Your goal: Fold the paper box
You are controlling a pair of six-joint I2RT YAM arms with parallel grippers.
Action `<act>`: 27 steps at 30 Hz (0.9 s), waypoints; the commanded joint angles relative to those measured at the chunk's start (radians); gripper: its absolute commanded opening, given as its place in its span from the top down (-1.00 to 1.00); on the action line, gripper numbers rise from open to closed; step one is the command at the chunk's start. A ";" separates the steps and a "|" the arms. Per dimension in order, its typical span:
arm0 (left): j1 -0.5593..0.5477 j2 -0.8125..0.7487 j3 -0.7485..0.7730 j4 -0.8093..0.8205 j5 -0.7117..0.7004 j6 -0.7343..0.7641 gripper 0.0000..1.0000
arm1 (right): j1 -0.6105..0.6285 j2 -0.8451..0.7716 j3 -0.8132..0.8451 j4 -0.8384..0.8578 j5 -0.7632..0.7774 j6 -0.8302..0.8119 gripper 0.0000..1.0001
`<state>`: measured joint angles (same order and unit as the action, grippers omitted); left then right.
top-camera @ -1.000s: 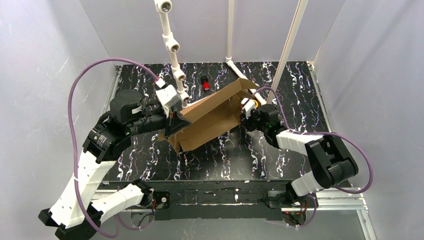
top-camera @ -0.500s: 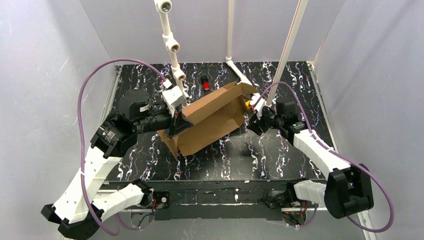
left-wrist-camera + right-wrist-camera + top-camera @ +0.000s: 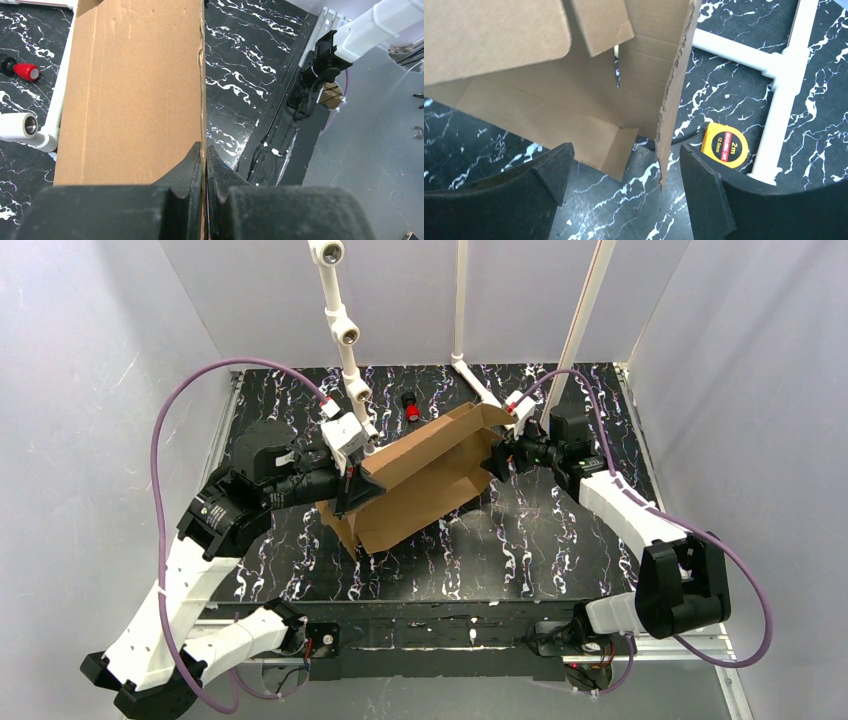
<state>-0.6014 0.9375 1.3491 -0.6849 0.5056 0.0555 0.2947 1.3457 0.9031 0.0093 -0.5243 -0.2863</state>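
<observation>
Right over the middle of the black marbled desk (image 3: 560, 540), the paper box (image 3: 420, 475) is tipped up at an angle, only half formed. Its long side runs from near-left to far-right in the overhead view. Can't tell whether its lowest corner is actually sitting on the desk or not.

At the box's left end, the left fingers (image 3: 192, 160) are pinched tight on a thin cardboard edge, with a plain brown panel stretching away from them. At the box's right end, the right fingers (image 3: 549, 170) are spread wide and gripping nothing. The ragged cut edge of the end panel hangs down in the gap between them, closer to one side. From that wrist view you can look into the box's open inside, where a small flap sticks inward.

Just past the box's right end, a yellow tape measure (image 3: 725, 145) lies on the desk beside a white pipe frame (image 3: 780, 90). Behind the box sits a small red and black thing (image 3: 411, 412).
</observation>
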 commanded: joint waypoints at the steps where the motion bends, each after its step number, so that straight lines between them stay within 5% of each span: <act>1: -0.003 -0.029 0.004 0.024 0.025 -0.010 1.00 | -0.006 0.015 0.015 0.209 0.029 0.130 -0.65; 6: -0.003 -0.029 0.006 0.034 0.025 -0.015 1.00 | -0.006 0.061 0.020 0.313 0.065 0.167 -0.29; 13: -0.003 -0.036 0.026 0.035 -0.014 -0.017 1.00 | -0.009 0.114 0.048 0.358 0.089 0.213 0.97; 22: -0.003 -0.031 0.067 0.075 -0.110 -0.020 1.00 | -0.008 -0.020 -0.284 0.788 0.197 0.387 0.97; 27: -0.003 0.021 0.147 0.030 -0.131 0.071 1.00 | 0.051 0.075 -0.217 0.877 0.281 0.318 0.97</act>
<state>-0.6018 0.9333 1.4174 -0.6712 0.4091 0.0528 0.3027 1.3727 0.6243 0.7013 -0.3286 0.0296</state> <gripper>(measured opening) 0.013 0.031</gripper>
